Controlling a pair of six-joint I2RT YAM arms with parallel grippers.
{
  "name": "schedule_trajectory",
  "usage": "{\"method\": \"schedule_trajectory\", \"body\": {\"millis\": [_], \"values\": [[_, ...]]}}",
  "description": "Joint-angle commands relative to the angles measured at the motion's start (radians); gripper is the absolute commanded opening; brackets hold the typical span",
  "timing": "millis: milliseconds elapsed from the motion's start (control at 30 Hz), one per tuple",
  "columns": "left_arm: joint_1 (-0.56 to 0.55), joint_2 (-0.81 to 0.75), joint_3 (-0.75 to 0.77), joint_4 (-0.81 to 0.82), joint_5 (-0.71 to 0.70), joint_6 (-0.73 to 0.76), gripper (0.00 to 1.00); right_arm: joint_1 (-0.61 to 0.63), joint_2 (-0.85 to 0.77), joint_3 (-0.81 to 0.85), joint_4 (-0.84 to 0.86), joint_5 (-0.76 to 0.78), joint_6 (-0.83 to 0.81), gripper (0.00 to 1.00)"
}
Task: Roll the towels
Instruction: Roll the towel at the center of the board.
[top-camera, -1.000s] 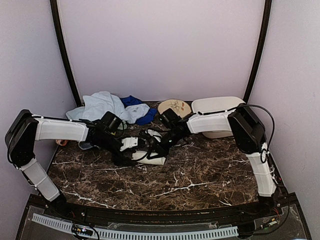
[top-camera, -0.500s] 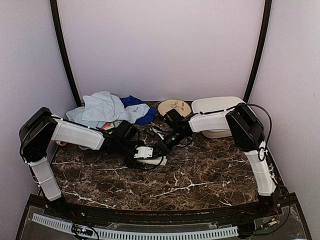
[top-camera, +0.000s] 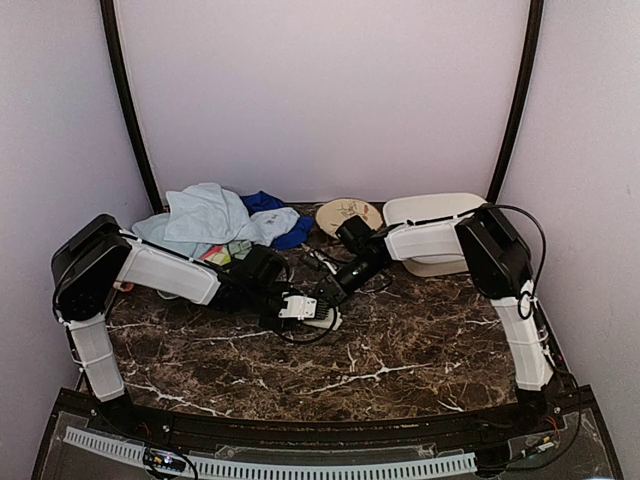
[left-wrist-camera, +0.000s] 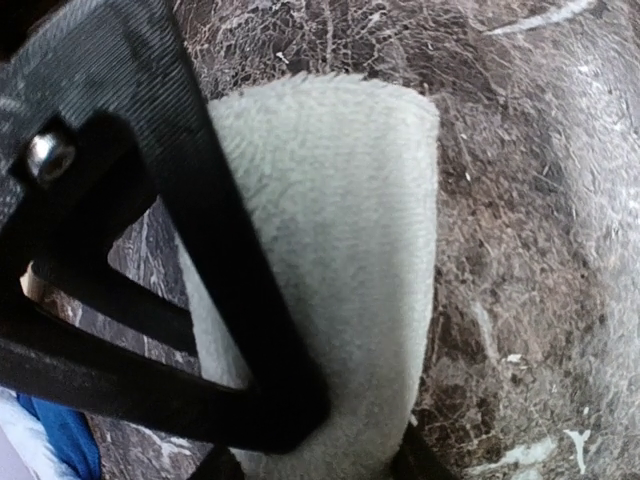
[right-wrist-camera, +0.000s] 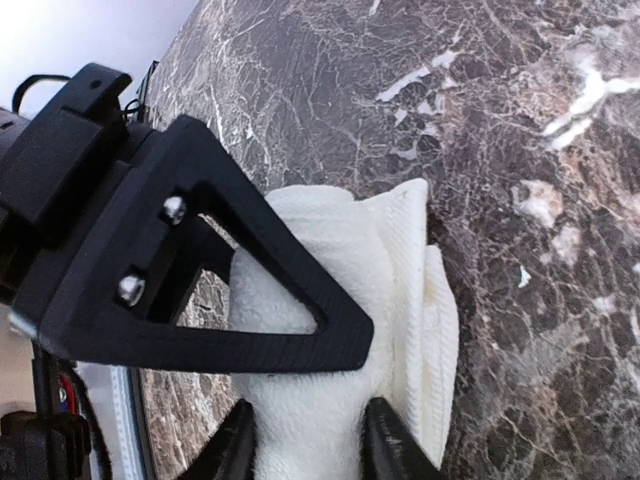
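Back and to the left of the left gripper (left-wrist-camera: 315, 466) lies the pile (top-camera: 210, 215) of loose towels, light blue on top and royal blue at its right edge. The left gripper sits low over the table (top-camera: 400, 345) and straddles the roll (left-wrist-camera: 340, 250), a cream towel lying on the marble just ahead of it. Only slivers of its tips show on either side of the roll's near end, so I cannot tell whether they squeeze it or merely flank it. The right gripper (right-wrist-camera: 312, 445) faces it nose to nose from the other side, and one of its fingers (left-wrist-camera: 230, 300) crosses the roll in the left wrist view. Its jaws are partly closed and bite into the roll. Terry fills the gap between them, and a fold bulges outside one finger. Beyond the right gripper, toward the back wall, stands the plate (top-camera: 348, 212), with the tub (top-camera: 430, 212) further to its right.
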Motion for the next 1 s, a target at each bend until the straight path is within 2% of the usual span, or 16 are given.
{"method": "schedule_trajectory", "body": {"millis": [0, 67, 200, 233, 267, 300, 400, 567, 733, 900, 967], "values": [[0.021, 0.055, 0.056, -0.312, 0.133, -0.033, 0.31, -0.032, -0.075, -0.090, 0.049, 0.128, 0.060, 0.42], [0.029, 0.062, 0.098, -0.423, 0.219, -0.044, 0.21, -0.057, -0.129, -0.137, 0.109, 0.179, 0.070, 0.49], [0.055, 0.091, 0.178, -0.590, 0.353, -0.077, 0.11, -0.098, -0.314, -0.320, 0.333, 0.319, 0.071, 0.55], [0.064, 0.103, 0.205, -0.627, 0.384, -0.089, 0.10, -0.101, -0.371, -0.381, 0.428, 0.366, 0.056, 0.61], [0.072, 0.116, 0.233, -0.662, 0.409, -0.106, 0.10, -0.103, -0.427, -0.464, 0.496, 0.411, 0.034, 0.87], [0.081, 0.131, 0.261, -0.693, 0.427, -0.121, 0.10, -0.102, -0.484, -0.533, 0.566, 0.459, 0.015, 0.98], [0.107, 0.159, 0.331, -0.762, 0.479, -0.165, 0.08, -0.101, -0.625, -0.661, 0.701, 0.576, -0.025, 1.00], [0.138, 0.167, 0.402, -0.802, 0.544, -0.251, 0.06, -0.103, -0.807, -0.781, 0.806, 0.636, 0.033, 1.00], [0.157, 0.169, 0.468, -0.846, 0.585, -0.322, 0.04, -0.117, -0.911, -0.939, 0.959, 0.563, 0.161, 1.00], [0.177, 0.167, 0.535, -0.871, 0.616, -0.389, 0.02, -0.102, -0.918, -0.919, 0.917, 0.407, 0.099, 1.00], [0.178, 0.168, 0.568, -0.887, 0.621, -0.408, 0.02, -0.061, -0.930, -0.885, 0.842, 0.435, 0.016, 0.99]]}}
